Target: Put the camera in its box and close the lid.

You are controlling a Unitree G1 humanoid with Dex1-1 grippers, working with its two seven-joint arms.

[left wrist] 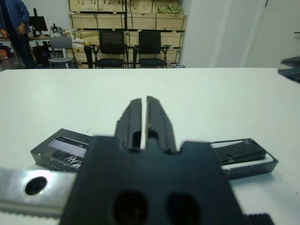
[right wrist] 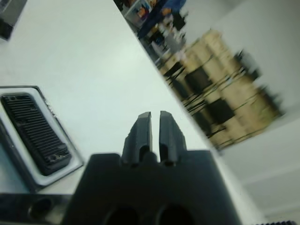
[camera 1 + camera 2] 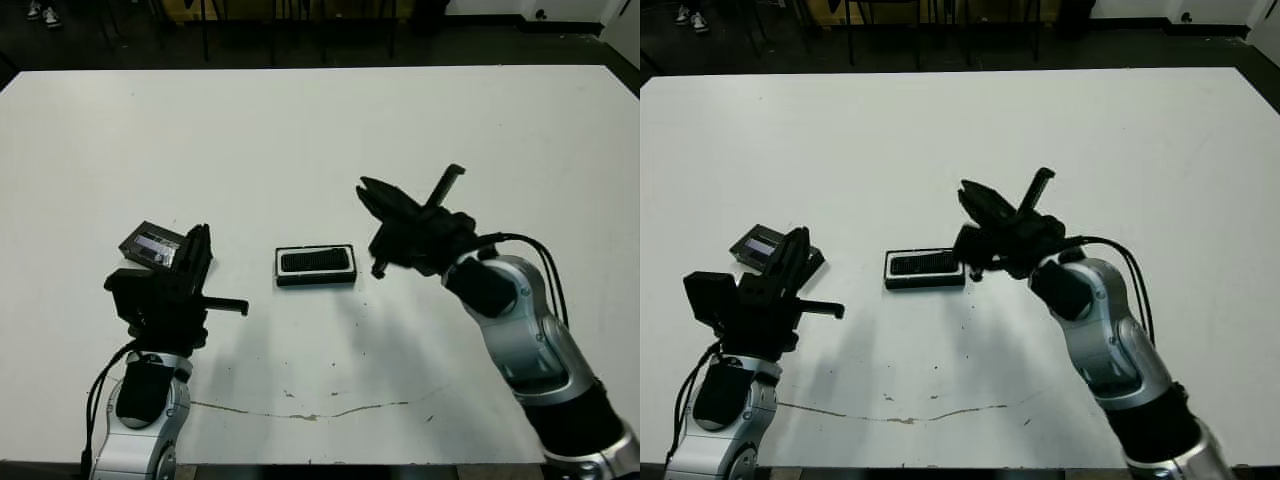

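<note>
While the camera (image 3: 317,262) lies inside the box (image 3: 315,279) a little toward the near edge of the surface (image 3: 300,140), the lid (image 3: 152,245) rests flat nearer the left edge. The left tool (image 1: 144,108), fingers pressed together, hovers beside the lid. The right tool (image 2: 155,123), likewise pressed together and empty, is raised just right of the box.
</note>
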